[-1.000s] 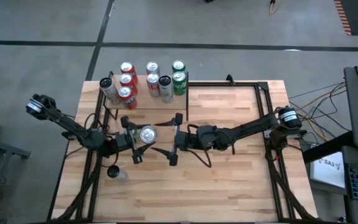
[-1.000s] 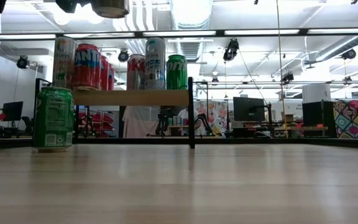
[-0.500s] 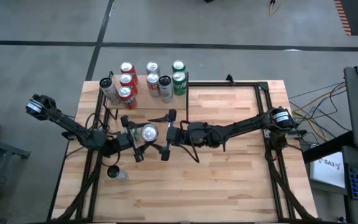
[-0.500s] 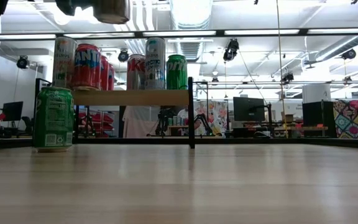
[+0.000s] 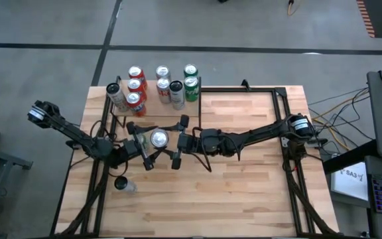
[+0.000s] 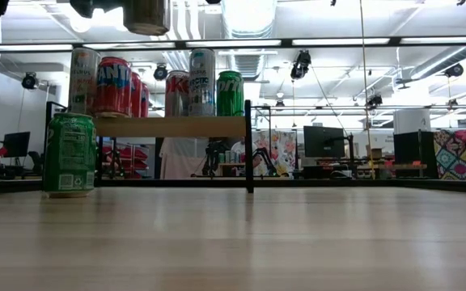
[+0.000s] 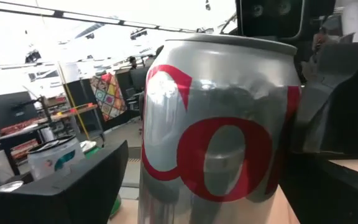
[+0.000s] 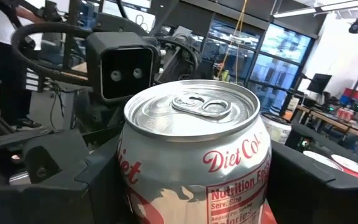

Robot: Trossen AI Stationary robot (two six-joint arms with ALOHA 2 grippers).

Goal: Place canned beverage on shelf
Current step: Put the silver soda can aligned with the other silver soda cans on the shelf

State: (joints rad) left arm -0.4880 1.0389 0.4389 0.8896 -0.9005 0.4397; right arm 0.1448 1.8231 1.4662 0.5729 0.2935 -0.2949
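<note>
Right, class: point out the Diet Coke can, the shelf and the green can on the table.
Diet Coke can (image 8: 194,112): right wrist view, its lid.
Shelf (image 6: 172,126): low view, front edge of the board.
Green can (image 6: 69,153): low view, its side.

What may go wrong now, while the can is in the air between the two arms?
1. The Diet Coke can hangs above the table between the left end effector and the right end effector; a weak grip during this handover may drop it.
2. The shelf already carries many cans, so placing it may knock a neighbour.
</note>
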